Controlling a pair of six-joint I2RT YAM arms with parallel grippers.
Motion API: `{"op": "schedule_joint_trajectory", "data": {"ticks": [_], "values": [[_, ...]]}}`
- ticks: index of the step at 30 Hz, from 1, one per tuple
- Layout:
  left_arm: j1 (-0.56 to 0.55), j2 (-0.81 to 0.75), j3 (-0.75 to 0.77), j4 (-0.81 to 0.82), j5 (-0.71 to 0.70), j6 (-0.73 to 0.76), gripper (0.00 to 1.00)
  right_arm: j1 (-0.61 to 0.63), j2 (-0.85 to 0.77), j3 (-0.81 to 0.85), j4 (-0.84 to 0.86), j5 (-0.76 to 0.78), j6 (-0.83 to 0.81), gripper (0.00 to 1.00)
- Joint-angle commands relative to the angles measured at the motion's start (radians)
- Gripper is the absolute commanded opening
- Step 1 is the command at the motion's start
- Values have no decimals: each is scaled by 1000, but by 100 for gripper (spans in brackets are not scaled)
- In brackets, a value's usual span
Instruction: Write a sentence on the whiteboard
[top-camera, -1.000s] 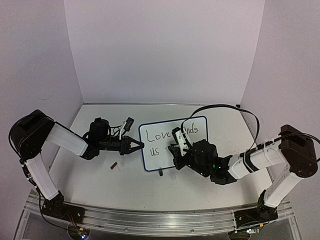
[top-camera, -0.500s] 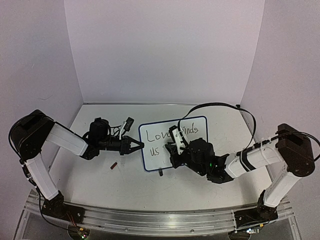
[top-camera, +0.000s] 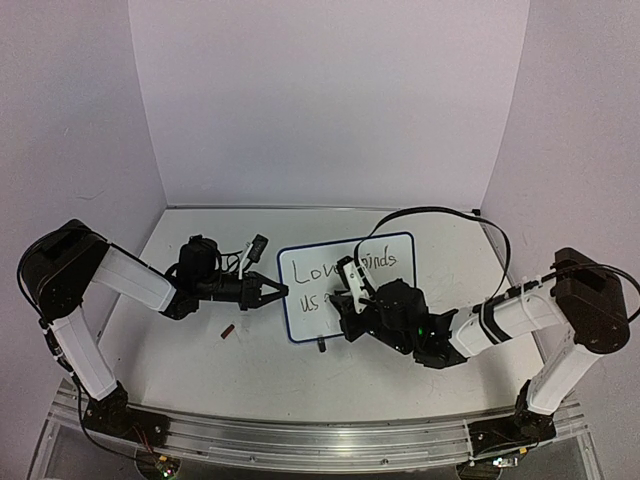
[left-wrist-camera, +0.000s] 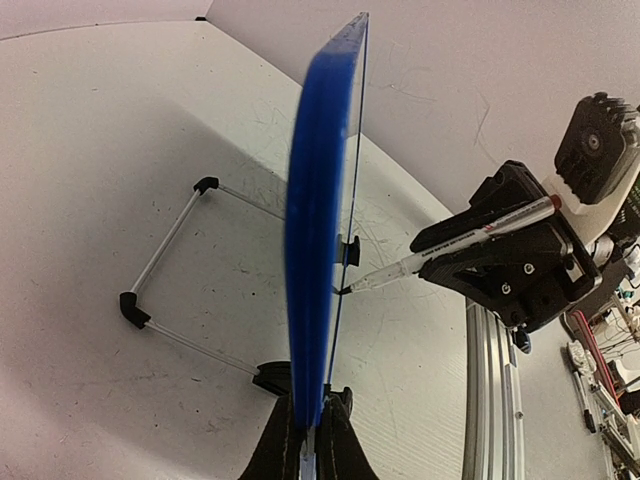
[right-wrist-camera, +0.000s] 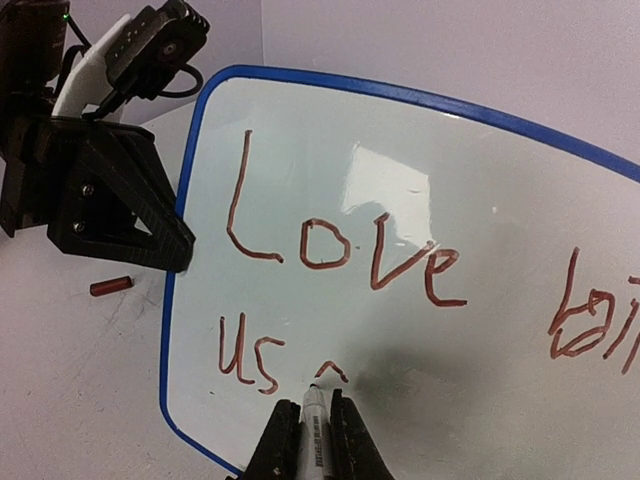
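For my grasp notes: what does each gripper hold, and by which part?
Left gripper pinches the whiteboard by its side rim; right gripper grips the marker by its barrel.

The small white board with a blue rim (right-wrist-camera: 450, 170) stands up on the white table (top-camera: 250, 350). Its red-brown marker writing (right-wrist-camera: 405, 268) says "Love" and more on top, with "us" below.

The small blue-rimmed rectangular whiteboard (right-wrist-camera: 420, 200) gleams glossy and smooth; the scuffed white surface (top-camera: 270, 360) beneath looks matt.
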Motion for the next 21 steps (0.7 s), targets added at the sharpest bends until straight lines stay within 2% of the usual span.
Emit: {"op": "schedule_joint_trajectory", "data": {"ticks": [1,21], "values": [[1,-43,0,29,-24,22,0,6,3,-13,-13,5,30,0],[2,-45,-2,29,-25,21,0,-7,-12,8,-2,108,-2,0]]}}
